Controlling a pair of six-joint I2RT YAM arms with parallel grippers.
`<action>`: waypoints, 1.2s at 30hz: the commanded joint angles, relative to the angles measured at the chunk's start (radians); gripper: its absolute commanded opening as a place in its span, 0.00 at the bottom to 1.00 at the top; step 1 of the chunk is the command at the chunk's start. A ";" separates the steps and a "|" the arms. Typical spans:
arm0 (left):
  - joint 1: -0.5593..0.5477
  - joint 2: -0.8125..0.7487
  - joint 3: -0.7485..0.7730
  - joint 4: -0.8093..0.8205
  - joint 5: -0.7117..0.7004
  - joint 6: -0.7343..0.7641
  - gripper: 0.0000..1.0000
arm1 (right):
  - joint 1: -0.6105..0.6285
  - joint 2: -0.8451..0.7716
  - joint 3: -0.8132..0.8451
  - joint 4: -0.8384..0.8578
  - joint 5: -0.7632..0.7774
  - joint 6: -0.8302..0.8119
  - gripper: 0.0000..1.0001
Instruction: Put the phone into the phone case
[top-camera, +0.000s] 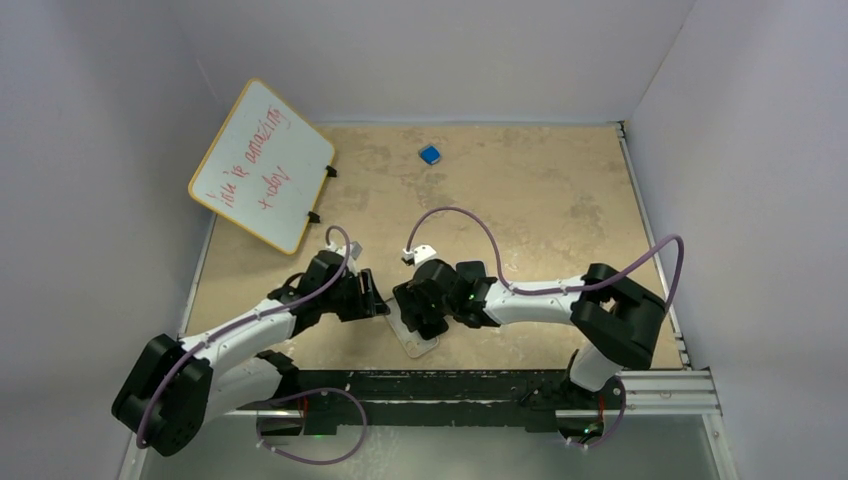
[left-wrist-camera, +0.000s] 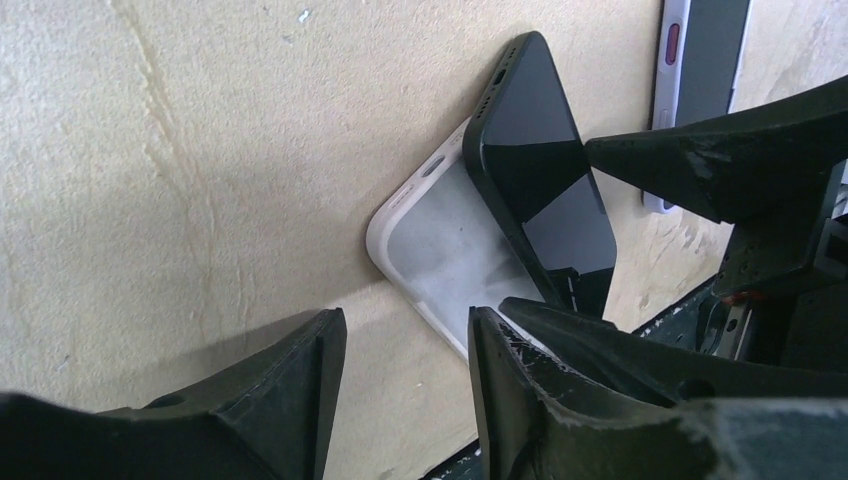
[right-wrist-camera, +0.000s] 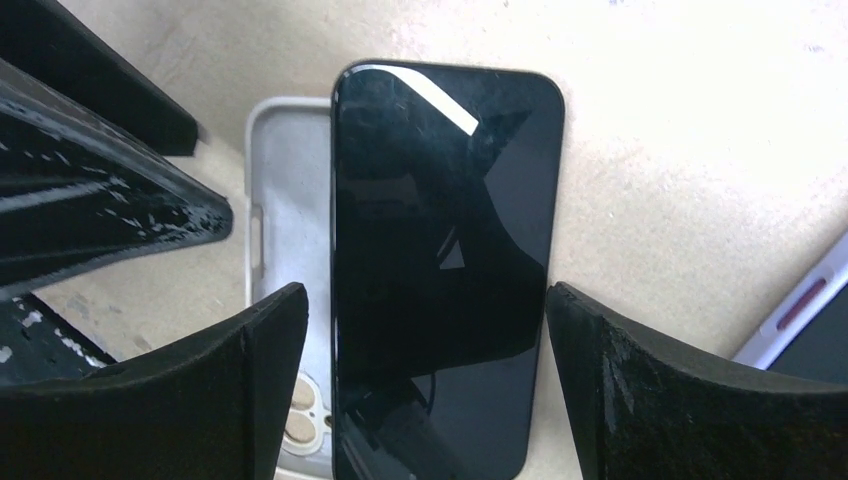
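Observation:
The white phone case (left-wrist-camera: 440, 240) lies open side up on the tan table. The black phone (left-wrist-camera: 540, 170) lies tilted over it, one long edge inside the case and the other beyond its rim. In the right wrist view the phone (right-wrist-camera: 445, 240) covers the right part of the case (right-wrist-camera: 285, 200). My right gripper (right-wrist-camera: 425, 390) is open with a finger on each side of the phone. My left gripper (left-wrist-camera: 405, 390) is open and empty, with one finger over the case's near edge. In the top view the right gripper is over the case (top-camera: 422, 343) and partly hides the phone, and the left is at the case's left edge.
A flat white-edged object with a red mark (left-wrist-camera: 690, 60) lies just beyond the phone, also in the right wrist view (right-wrist-camera: 800, 320). A whiteboard with red writing (top-camera: 262, 165) leans at the back left. A small blue object (top-camera: 430, 154) lies far back. A metal rail (top-camera: 660, 390) runs along the near edge.

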 joint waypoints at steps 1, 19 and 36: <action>0.005 0.024 -0.015 0.088 0.035 -0.014 0.47 | 0.005 0.046 0.020 -0.018 -0.022 -0.005 0.88; 0.005 0.106 -0.022 0.189 0.095 -0.030 0.37 | 0.052 -0.102 0.049 -0.016 -0.111 0.092 0.79; 0.005 0.034 -0.040 0.154 0.110 -0.051 0.34 | 0.167 0.046 0.183 -0.229 0.161 0.137 0.81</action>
